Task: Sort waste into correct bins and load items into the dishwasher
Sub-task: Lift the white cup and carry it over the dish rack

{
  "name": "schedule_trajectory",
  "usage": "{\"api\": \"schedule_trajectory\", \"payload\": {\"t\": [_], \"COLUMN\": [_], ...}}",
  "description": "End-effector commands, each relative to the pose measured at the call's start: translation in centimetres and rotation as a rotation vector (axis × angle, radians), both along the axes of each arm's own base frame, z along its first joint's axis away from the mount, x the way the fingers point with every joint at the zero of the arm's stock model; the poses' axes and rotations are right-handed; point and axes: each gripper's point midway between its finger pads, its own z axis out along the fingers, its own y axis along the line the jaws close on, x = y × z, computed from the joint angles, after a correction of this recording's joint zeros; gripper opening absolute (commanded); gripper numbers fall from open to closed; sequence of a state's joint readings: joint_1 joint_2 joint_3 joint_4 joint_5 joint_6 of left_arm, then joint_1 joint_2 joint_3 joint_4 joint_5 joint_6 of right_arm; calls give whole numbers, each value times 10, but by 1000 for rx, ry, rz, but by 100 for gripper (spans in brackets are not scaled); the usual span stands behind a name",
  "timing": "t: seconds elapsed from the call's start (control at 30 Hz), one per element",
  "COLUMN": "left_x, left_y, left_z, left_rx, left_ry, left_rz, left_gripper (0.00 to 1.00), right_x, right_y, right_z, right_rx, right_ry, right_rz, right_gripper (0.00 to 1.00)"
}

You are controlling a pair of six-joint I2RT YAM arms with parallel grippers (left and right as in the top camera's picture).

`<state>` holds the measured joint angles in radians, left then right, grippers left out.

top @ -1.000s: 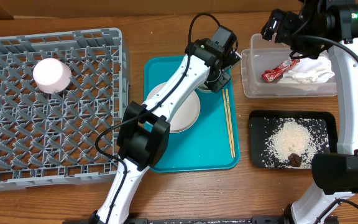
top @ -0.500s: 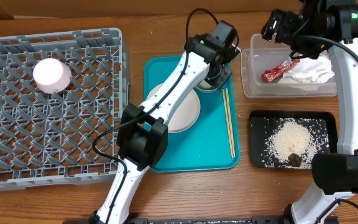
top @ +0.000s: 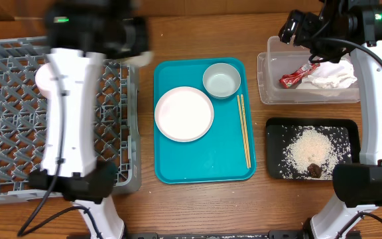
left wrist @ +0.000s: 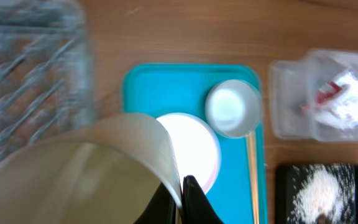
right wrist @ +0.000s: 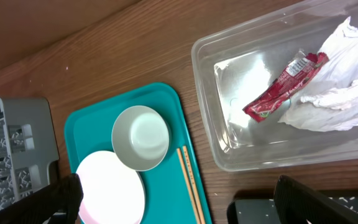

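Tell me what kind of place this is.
Likely a lab tabletop mock-up of dish clearing: grey dish rack, teal tray with plate and chopsticks, clear tub holding a red wrapper, on a wooden table.

Overhead: fixed, straight down, far off, teal tray [top: 204, 119] mid-frame, whole table in. Left wrist: high up, facing down, blurred, tray just right of centre, pale cup [left wrist: 86, 174] right at the lens. Right wrist: nearer, facing down from right of the tray, clear tub [right wrist: 278, 93] close. All three share tray, white plate [top: 184, 114], tub.
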<state>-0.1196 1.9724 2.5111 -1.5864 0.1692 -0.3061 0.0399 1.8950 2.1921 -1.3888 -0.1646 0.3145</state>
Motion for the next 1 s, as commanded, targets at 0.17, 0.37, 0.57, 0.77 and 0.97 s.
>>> {"api": "schedule_trajectory", "payload": {"t": [0.17, 0.37, 0.57, 0.77, 0.97], "left_x": [-22, -65, -98, -77, -54], "left_y": [104, 145, 166, 185, 220], "left_z": [-18, -45, -34, -50, -125], "left_rx": [-286, -302, -531, -862, -1125], "left_ry": [154, 249, 60, -136, -146], "left_rz": [207, 302, 212, 176, 267], "left_gripper": [4, 4, 4, 4, 4], "right_x": [-2, -2, -2, -2, -2], "right_y": [-2, -2, -2, -2, -2], "right_z": [11, 11, 11, 11, 11], "right_rx": [-2, -2, -2, -2, -2], "right_ry": [-28, -28, -28, -28, -28], "right_rz": [-12, -12, -12, -12, -12], "right_gripper": [100, 100, 100, 100, 100]}}
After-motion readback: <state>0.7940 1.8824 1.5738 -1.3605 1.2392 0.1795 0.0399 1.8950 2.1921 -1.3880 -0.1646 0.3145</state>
